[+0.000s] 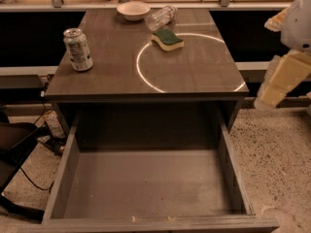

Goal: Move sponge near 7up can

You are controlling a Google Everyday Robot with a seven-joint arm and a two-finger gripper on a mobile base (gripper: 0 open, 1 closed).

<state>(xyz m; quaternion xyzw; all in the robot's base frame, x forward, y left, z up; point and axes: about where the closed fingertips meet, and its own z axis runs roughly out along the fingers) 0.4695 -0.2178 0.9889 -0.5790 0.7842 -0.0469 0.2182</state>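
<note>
Sponge (pixel 167 39) lies flat, green side up, on the back half of the table (pixel 97 81), just right of the middle and on the upper arc of a bright ring of light (pixel 140 74). It is well apart from the gripper (pixel 284 79), which hangs off the table's right edge at the right side of the view (pale yellow blocks under a white arm part). The gripper touches nothing and holds nothing; it is wide open.

The can (pixel 77 49) stands upright near the table's left edge, well apart from the sponge. A bottle (pixel 161 17) lies on its side just behind the sponge. A bowl (pixel 133 10) sits at the back edge, left of the bottle; its inside looks plain white. The drawer (pixel 146 188) under the table is pulled fully open, showing its bare grey bottom.
</note>
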